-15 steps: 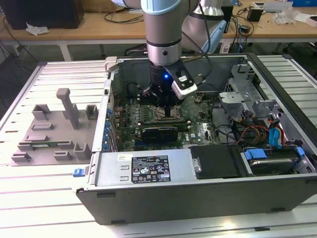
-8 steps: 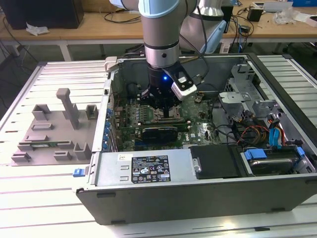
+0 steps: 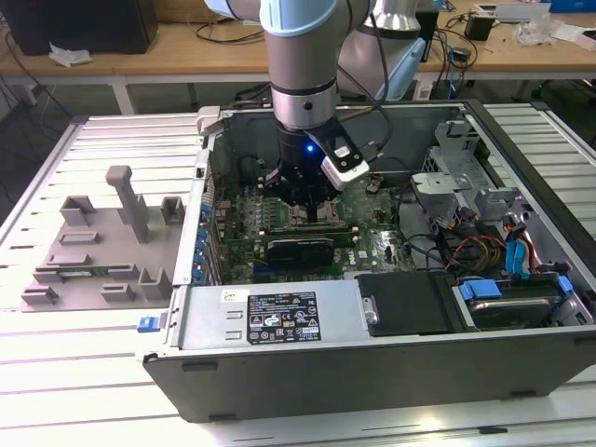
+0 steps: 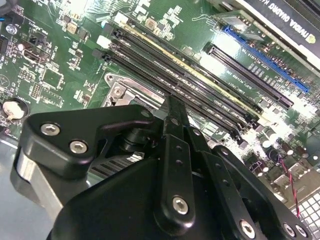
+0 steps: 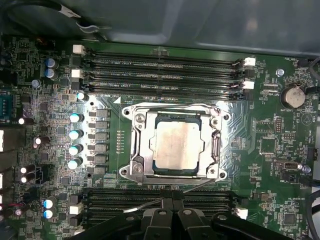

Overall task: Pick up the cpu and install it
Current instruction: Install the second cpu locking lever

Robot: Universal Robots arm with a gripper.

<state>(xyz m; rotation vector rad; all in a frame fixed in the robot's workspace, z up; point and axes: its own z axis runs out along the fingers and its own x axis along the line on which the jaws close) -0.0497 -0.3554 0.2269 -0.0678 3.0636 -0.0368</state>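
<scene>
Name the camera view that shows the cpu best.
The first wrist view: the cpu lies flat in its socket frame, its silver top fully exposed. In the exterior view the end effector covers that spot; in the second wrist view I can't make it out.

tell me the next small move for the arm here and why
Probably a short, straight lift away from the board. The cpu already lies flat inside the socket frame, and the gripper sits just beside it, its jaws shut and holding nothing.

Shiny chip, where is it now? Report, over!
Claw low inside computer case. Cpu lies flat in socket frame. Nothing covering it.
</scene>
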